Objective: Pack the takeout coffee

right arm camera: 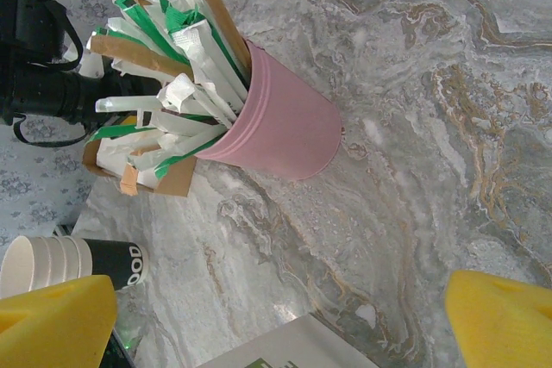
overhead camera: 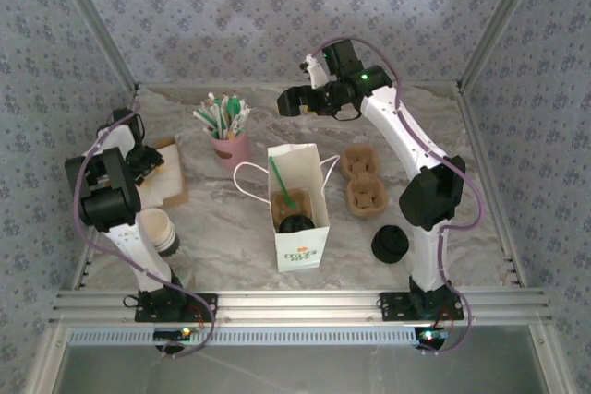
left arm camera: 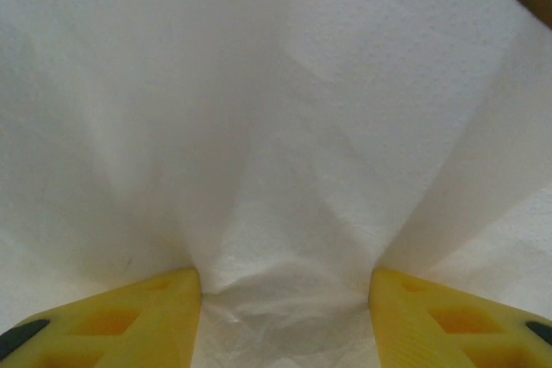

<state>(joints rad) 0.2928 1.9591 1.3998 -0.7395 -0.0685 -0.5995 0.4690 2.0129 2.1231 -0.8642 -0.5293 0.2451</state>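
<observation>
The takeout coffee (overhead camera: 295,224), a cup with a black lid, stands inside the upright white paper bag (overhead camera: 302,246) at the table's middle, beside a green straw (overhead camera: 281,182). My left gripper (overhead camera: 148,166) is down on a stack of white napkins (left arm camera: 276,109) at the left. Its yellow fingers (left arm camera: 129,321) stand partly apart and press on the top napkin, which puckers up between them (left arm camera: 285,316). My right gripper (overhead camera: 294,101) hovers wide open over the back of the table, nothing between its fingers (right arm camera: 280,321).
A pink cup (right arm camera: 280,127) of wrapped straws stands behind the bag. Cream paper cups (overhead camera: 157,228) are stacked near my left arm. Brown cup carriers (overhead camera: 363,182) and a pile of black lids (overhead camera: 390,244) lie right of the bag. A brown tray (overhead camera: 174,182) holds the napkins.
</observation>
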